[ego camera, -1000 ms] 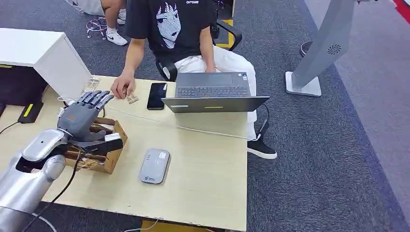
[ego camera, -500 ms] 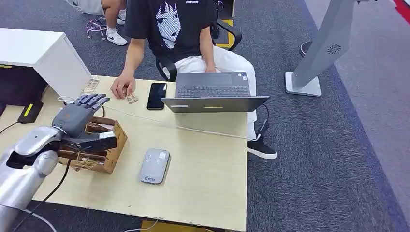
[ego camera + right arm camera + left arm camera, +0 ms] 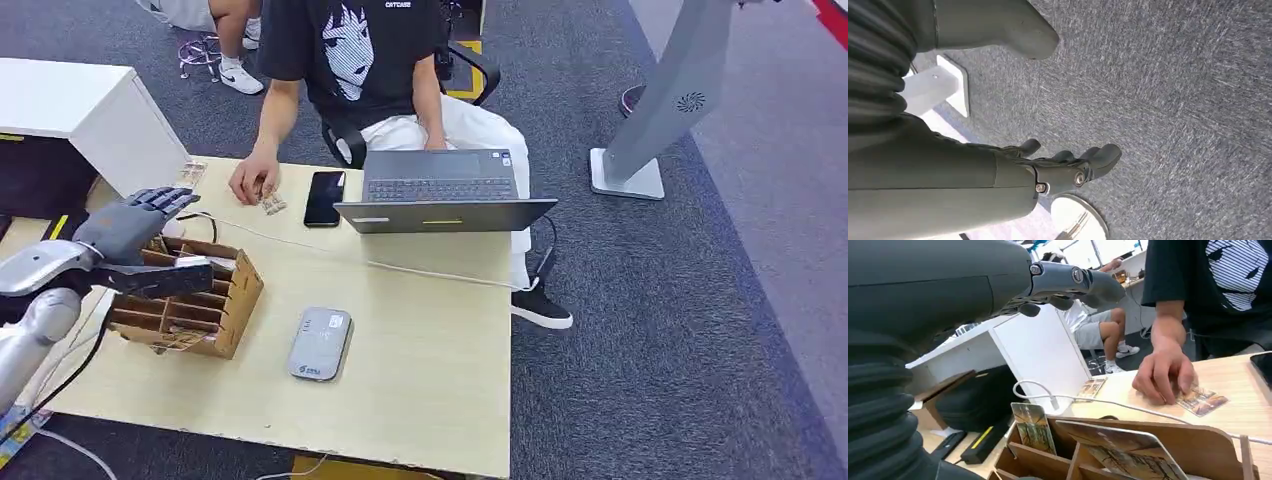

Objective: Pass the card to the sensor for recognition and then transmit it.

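Note:
A brown cardboard card holder (image 3: pixel 192 306) stands at the table's left, with picture cards (image 3: pixel 1033 427) upright in its slots. My left hand (image 3: pixel 133 234) hovers over the holder's left end, fingers spread and stretched forward, thumb (image 3: pixel 165 280) across the slots; it holds nothing. In the left wrist view that hand (image 3: pixel 998 285) reaches out above the cards without touching them. The grey card sensor (image 3: pixel 320 343) lies flat to the right of the holder. My right hand (image 3: pixel 1068 165) hangs over the carpet with its fingers loosely apart, holding nothing.
A seated person rests a hand (image 3: pixel 254 182) on loose cards (image 3: pixel 272 205) at the table's far side. A black phone (image 3: pixel 324 197) and an open laptop (image 3: pixel 445 200) lie beside them. A white box (image 3: pixel 95 120) stands at the far left, and a white cable (image 3: pixel 420 270) crosses the table.
My left hand has drawn back to the left, from the middle of the holder to its left end. The person's hand stays on the loose cards.

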Motion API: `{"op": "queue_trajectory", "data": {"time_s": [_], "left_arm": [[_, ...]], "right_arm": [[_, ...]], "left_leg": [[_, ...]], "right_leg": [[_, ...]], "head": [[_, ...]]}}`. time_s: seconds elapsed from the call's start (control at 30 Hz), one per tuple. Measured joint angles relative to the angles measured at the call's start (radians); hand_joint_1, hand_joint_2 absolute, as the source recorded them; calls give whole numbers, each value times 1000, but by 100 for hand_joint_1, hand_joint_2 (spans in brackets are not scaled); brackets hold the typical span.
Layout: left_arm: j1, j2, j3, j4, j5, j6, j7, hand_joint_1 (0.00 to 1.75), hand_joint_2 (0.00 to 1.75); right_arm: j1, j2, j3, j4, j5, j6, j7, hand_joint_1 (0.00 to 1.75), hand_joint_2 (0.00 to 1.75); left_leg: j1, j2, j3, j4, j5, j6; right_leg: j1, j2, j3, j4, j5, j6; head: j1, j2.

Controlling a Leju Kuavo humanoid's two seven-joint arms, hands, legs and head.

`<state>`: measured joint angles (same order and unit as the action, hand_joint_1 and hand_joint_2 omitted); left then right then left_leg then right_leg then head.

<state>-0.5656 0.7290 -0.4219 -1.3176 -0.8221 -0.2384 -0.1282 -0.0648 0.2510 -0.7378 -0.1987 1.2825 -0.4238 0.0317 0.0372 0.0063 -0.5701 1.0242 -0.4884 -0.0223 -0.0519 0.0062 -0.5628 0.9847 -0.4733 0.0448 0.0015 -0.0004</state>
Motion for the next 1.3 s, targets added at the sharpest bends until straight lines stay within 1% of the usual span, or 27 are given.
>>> {"op": "queue_trajectory", "data": {"time_s": [0.37,0.63,1.3], "left_arm": [[-6,5,-42,20,5,56,14,0,175],[6,-12,-50,39,-2,111,14,0,175],[26,-20,-50,60,-3,122,14,0,175]], "right_arm": [[0,0,-5,0,1,3,-3,0,175],[0,0,-5,0,5,6,-1,0,175],[-1,0,-5,0,5,10,0,0,175]], "left_leg": [[0,0,0,0,0,0],[0,0,0,0,0,0],[0,0,0,0,0,0]], "right_leg": [[0,0,0,0,0,0],[0,0,0,0,0,0],[0,0,0,0,0,0]], "head": [[0,0],[0,0],[0,0]]}}
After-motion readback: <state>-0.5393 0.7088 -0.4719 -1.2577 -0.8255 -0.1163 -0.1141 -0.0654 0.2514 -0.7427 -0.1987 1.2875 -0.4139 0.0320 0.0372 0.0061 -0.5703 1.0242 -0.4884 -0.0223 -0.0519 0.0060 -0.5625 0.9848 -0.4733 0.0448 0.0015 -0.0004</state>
